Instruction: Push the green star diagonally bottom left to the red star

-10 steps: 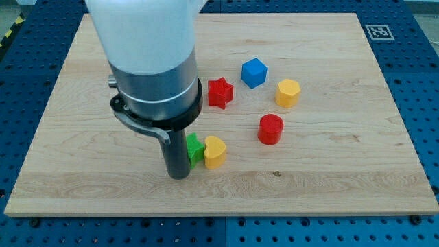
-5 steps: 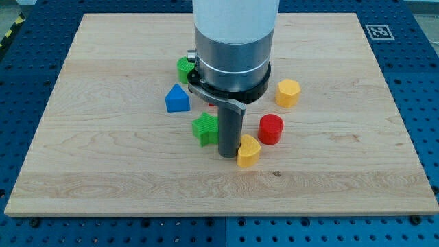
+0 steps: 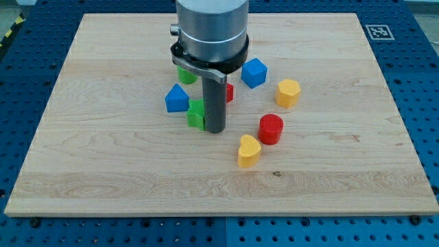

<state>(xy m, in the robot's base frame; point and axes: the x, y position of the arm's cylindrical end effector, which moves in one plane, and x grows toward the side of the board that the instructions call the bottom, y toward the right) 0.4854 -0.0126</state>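
Near the wooden bench's (image 3: 82,171) middle, my tip (image 3: 216,130) touches the small green plastic star (image 3: 196,114), partly hidden on the rod's left; the red plastic star (image 3: 229,92) peeks out behind. No jaws here.

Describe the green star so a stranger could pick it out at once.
Find the dark rod near the middle of the board; my tip rests there. The green star touches its left side, just right of the blue block. The other green block sits higher, half hidden.
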